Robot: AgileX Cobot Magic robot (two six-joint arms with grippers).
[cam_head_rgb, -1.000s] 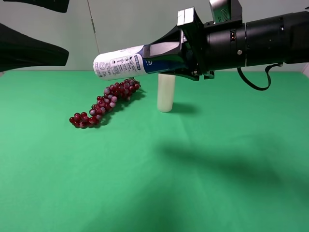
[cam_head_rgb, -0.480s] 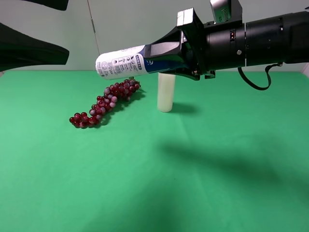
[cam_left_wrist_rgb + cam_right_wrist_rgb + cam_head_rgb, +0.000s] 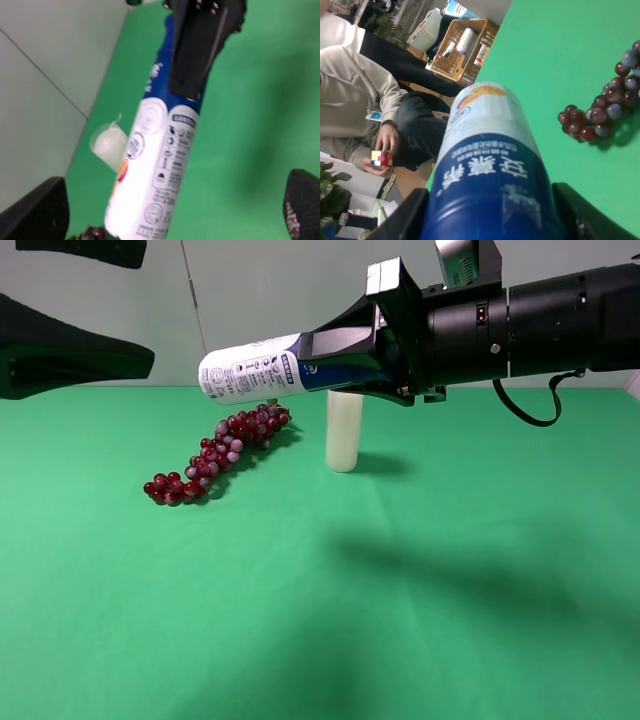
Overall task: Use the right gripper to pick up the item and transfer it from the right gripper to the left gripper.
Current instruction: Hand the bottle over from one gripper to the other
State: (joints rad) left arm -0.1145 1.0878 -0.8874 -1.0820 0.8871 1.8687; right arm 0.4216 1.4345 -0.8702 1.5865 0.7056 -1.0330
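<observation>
The item [image 3: 255, 370] is a bottle with a dark blue upper body and a white printed lower body. It hangs horizontally in the air, white end pointing left. My right gripper [image 3: 322, 365] is shut on its blue part, and its fingers [image 3: 195, 50] show in the left wrist view too. The bottle takes up the lower middle of the right wrist view [image 3: 490, 170]. My left gripper [image 3: 147, 305] is open at the upper left, level with the bottle's white end and short of it. In the left wrist view the bottle [image 3: 160, 165] lies ahead between the open fingertips [image 3: 35, 212].
A bunch of dark red grapes [image 3: 215, 455] lies on the green cloth [image 3: 400, 620] below the bottle. A plain white candle [image 3: 343, 430] stands upright behind. Beyond the table edge, the right wrist view shows a seated person [image 3: 365, 110] and a wicker basket [image 3: 462, 47].
My left gripper has moved a little to the right, toward the bottle's white end. The right gripper and bottle have barely shifted.
</observation>
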